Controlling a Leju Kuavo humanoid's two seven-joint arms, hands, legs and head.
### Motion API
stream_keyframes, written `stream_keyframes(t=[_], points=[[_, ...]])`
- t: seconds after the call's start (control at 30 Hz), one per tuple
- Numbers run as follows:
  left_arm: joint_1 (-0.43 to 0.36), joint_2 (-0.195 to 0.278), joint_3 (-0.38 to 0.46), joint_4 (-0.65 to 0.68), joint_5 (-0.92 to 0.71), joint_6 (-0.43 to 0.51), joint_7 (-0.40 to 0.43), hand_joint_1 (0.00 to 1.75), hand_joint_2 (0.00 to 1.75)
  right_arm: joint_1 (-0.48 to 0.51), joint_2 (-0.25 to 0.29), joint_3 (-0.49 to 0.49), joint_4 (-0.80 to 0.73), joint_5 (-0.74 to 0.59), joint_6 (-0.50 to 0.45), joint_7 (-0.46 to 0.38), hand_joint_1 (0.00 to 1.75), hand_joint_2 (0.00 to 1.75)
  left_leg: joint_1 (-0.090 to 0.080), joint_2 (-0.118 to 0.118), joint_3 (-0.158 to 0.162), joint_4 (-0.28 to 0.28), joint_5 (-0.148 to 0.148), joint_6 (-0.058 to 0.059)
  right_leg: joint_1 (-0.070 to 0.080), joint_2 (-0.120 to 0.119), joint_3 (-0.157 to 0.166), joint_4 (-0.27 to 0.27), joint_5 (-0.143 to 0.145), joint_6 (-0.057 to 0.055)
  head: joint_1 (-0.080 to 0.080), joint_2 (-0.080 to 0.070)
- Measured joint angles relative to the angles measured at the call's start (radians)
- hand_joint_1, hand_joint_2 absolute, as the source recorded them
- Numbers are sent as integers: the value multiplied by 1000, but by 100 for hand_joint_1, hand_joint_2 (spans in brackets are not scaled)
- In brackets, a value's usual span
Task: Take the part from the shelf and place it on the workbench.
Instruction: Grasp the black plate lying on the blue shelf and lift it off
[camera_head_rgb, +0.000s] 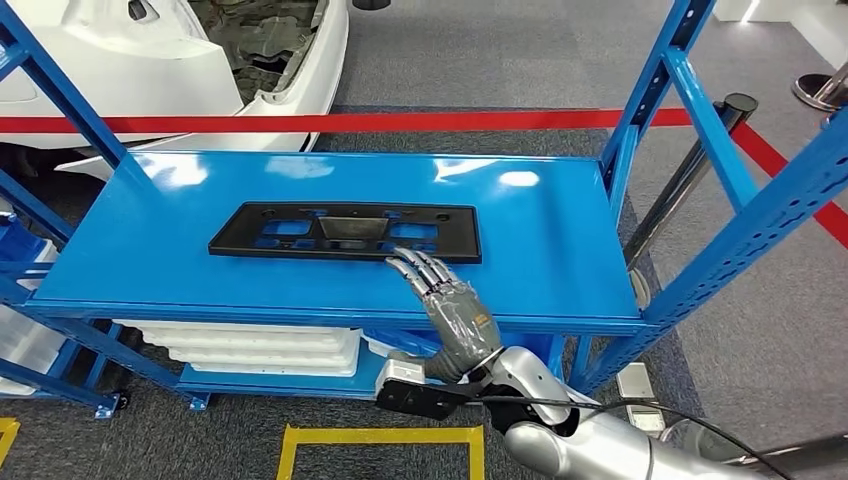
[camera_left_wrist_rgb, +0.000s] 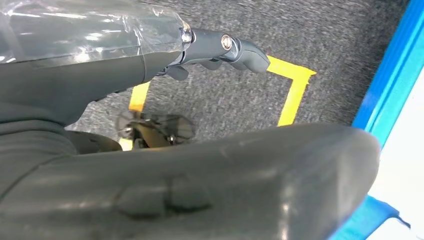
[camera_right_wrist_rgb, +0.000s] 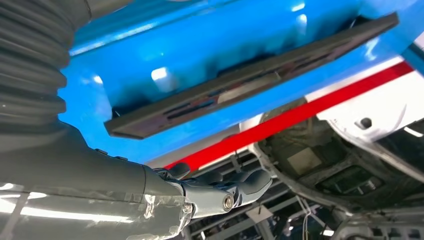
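Now, part: the flat black plate (camera_head_rgb: 345, 231) lies along the middle of the blue shelf (camera_head_rgb: 540, 250), its long side across my view; in the right wrist view it (camera_right_wrist_rgb: 250, 80) shows edge-on against the blue
My right hand: my right hand (camera_head_rgb: 447, 300) reaches up over the shelf's front edge, fingers stretched forward and a little apart — the fingertips (camera_head_rgb: 405, 259) sit at the plate's near edge, close to its right end; whether they touch it I cannot tell; nothing is held
My left hand: my left hand (camera_left_wrist_rgb: 150, 165) hangs low over grey carpet; a thick thumb and one dark finger (camera_left_wrist_rgb: 225, 47) stretch out straight, gripping nothing
Shelf frame: blue posts rise on both sides; a lower level carries white moulded pieces (camera_head_rgb: 265, 345)
Floor: yellow tape (camera_head_rgb: 380, 437) marks a square in front of the shelf
Behind: a red barrier band (camera_head_rgb: 350, 122) runs across; beyond it stands a white car body (camera_head_rgb: 150, 60)
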Motion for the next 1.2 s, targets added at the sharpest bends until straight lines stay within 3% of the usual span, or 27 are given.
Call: stream_keyframes(t=[0.13,0.2,0.3,0.33,0.37,0.4,0.47,0.53,0.6,0.7,0.73,0.8,0.87,0.9,1.0,1.07,1.2], points=[[0,0,0,0,0,0,0,0,0,0,-8,-14,2,13,-5,11,0,175,-4,-1,12,-44,0,19,0,1,3,-5,-6,22,3,0],[-2,0,0,0,0,0,0,0,0,-2,-13,-21,2,29,-6,22,0,175,-1,0,22,-55,0,33,-2,0,-11,35,-32,30,8,0],[-3,0,0,0,0,0,1,0,0,-3,-23,-30,6,47,-7,44,0,175,-5,1,32,-60,-5,47,-2,0,-107,215,-105,34,19,0],[-3,0,0,0,0,0,1,0,0,-2,-27,-33,8,50,-6,50,0,175,-7,1,35,-59,-7,49,-2,0,-136,260,-112,34,22,0],[-2,0,0,0,0,0,1,0,0,-1,-30,-35,11,52,-6,53,0,175,-9,0,38,-59,-10,51,-2,0,-149,270,-98,33,23,0],[-2,0,0,0,0,0,1,0,0,-1,-34,-38,13,53,-6,57,0,175,-10,-1,43,-59,-14,51,-1,0,-143,240,-66,30,24,0],[-2,0,0,0,0,0,1,0,0,-1,-40,-45,18,56,-6,65,0,175,-12,-3,54,-58,-23,48,2,0,-92,110,12,21,27,0],[-3,-1,0,0,0,0,1,0,0,-1,-46,-54,23,62,-7,76,0,175,-14,-4,58,-56,-30,39,9,2,-55,18,45,13,27,0],[-3,-1,0,0,0,0,2,0,0,-1,-54,-64,27,69,-9,89,0,175,-14,-5,59,-58,-33,29,13,4,-50,0,42,8,27,0],[-3,0,0,0,0,0,2,0,0,1,-65,-82,33,74,-15,107,0,175,-13,-3,55,-28,-57,12,3,3,-37,-14,43,-3,22,0],[-3,0,0,0,0,0,2,0,0,2,-68,-88,34,74,-19,112,0,175,-12,-2,38,15,-80,6,0,1,-31,-19,43,-6,18,0],[-1,0,0,0,0,2,2,0,0,7,-75,-100,37,75,-26,122,0,175,-7,-1,-27,142,-131,-4,0,-2,-23,-20,38,-11,11,0],[2,0,1,0,0,7,6,0,0,19,-83,-113,41,74,-32,134,0,175,-2,-1,-75,216,-138,-10,-1,-2,-16,-19,32,-11,8,0],[3,0,1,0,0,12,8,0,0,26,-87,-120,42,74,-35,138,0,175,0,-1,-74,199,-113,-10,-2,-2,-12,-19,28,-10,8,0],[3,0,1,0,0,25,11,0,0,37,-99,-141,45,75,-39,151,0,175,2,-1,-6,15,-6,-5,-3,0,2,-14,13,2,4,0],[2,0,1,0,0,33,16,0,0,41,-109,-153,48,82,-38,164,0,175,0,-2,13,-45,9,4,0,1,2,-11,6,11,3,0],[2,-2,1,0,1,42,26,0,0,47,-130,-167,57,95,-16,186,0,175,-2,-3,16,-52,4,12,1,2,7,-14,0,-5,9,0]])
